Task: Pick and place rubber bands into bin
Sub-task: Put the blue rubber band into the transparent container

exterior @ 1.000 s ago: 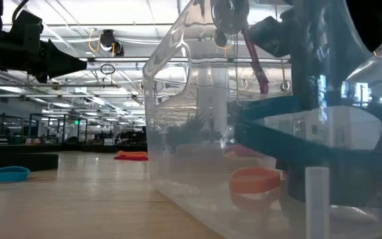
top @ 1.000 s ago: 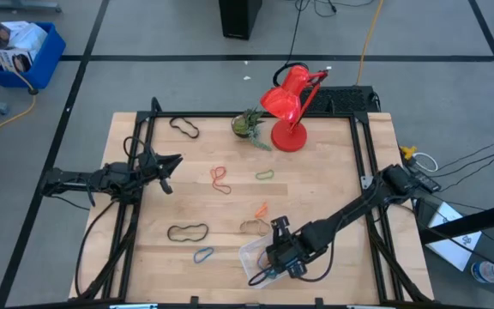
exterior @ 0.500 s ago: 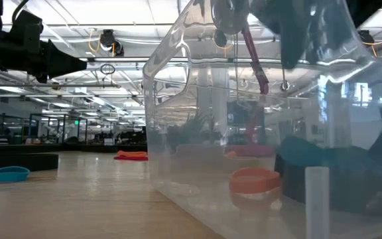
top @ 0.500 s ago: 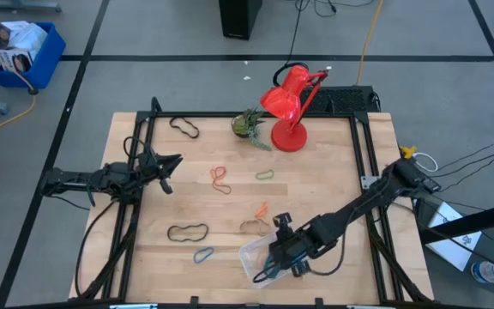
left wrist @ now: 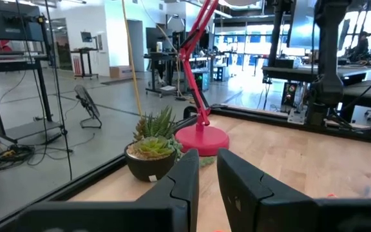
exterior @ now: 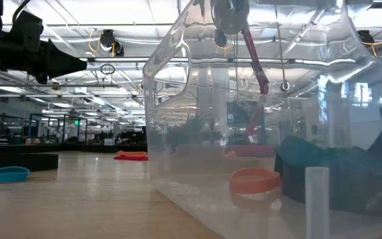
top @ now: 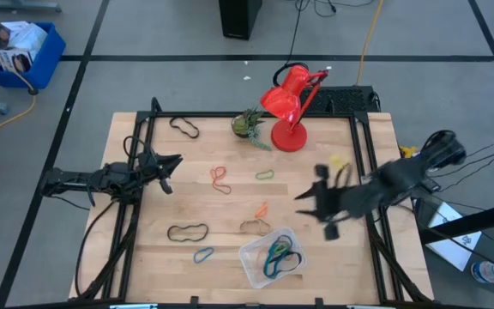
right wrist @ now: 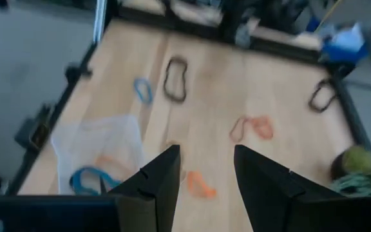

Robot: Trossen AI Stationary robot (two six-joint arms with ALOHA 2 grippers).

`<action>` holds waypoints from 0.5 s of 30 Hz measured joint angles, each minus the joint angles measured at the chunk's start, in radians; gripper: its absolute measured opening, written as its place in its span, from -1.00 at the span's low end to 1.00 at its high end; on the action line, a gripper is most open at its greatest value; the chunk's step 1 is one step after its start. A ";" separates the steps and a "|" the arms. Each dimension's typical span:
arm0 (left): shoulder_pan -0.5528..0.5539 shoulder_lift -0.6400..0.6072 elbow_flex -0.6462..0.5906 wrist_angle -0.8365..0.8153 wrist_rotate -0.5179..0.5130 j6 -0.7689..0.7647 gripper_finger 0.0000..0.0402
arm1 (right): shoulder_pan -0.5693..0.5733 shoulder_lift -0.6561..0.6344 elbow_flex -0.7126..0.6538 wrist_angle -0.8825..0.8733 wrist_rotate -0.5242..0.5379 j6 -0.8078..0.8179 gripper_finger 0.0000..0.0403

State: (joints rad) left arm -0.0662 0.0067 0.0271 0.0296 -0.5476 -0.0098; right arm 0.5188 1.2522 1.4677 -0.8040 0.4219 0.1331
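Grey flooring surrounds the wooden tabletop point(top: 230, 215) in the high view. Near its front edge sits the bin point(top: 270, 257), holding blue, green and black rubber bands point(top: 280, 258); more loops lie scattered on the wood to its left and beyond it. Right hand point(top: 309, 194) hovers over the tabletop, beyond the bin, fingers parted and empty. Left hand point(top: 175, 160) waits at the left side, fingers nearly together, empty.

Low view: the clear bin point(exterior: 257, 133) fills the middle and right of the frame.

Left wrist view: a potted plant point(left wrist: 152, 149) and red lamp point(left wrist: 199, 129).

Right wrist view: the fingers point(right wrist: 160, 180) stand apart above the tabletop.
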 joint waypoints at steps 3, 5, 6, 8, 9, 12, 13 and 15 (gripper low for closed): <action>0.000 0.000 0.000 0.000 0.001 -0.011 -0.69 | -0.001 -0.105 -0.059 0.036 -0.001 -0.034 -0.29; 0.000 0.000 0.000 0.000 0.000 -0.019 -0.69 | -0.001 -0.176 -0.143 0.118 0.000 -0.051 -0.29; 0.000 0.000 0.000 0.000 0.000 -0.018 -0.69 | -0.003 -0.213 -0.192 0.158 -0.001 -0.060 -0.29; 0.000 0.000 0.000 0.002 0.000 -0.010 -0.69 | -0.017 -0.292 -0.292 0.237 -0.002 -0.068 -0.29; 0.000 0.000 0.000 0.004 0.000 -0.002 -0.69 | -0.026 -0.331 -0.337 0.269 -0.002 -0.067 -0.29; 0.000 0.000 0.000 0.010 0.000 0.006 -0.69 | -0.050 -0.462 -0.471 0.363 0.002 -0.054 -0.29; 0.000 0.000 0.000 0.010 0.000 -0.002 -0.69 | -0.058 -0.502 -0.512 0.402 0.001 -0.054 -0.29; 0.000 0.000 0.000 0.010 0.000 -0.018 -0.69 | -0.073 -0.577 -0.597 0.483 0.000 -0.059 -0.29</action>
State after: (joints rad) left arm -0.0662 0.0065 0.0269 0.0399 -0.5476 -0.0274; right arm 0.4463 0.6750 0.8705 -0.3210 0.4216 0.0738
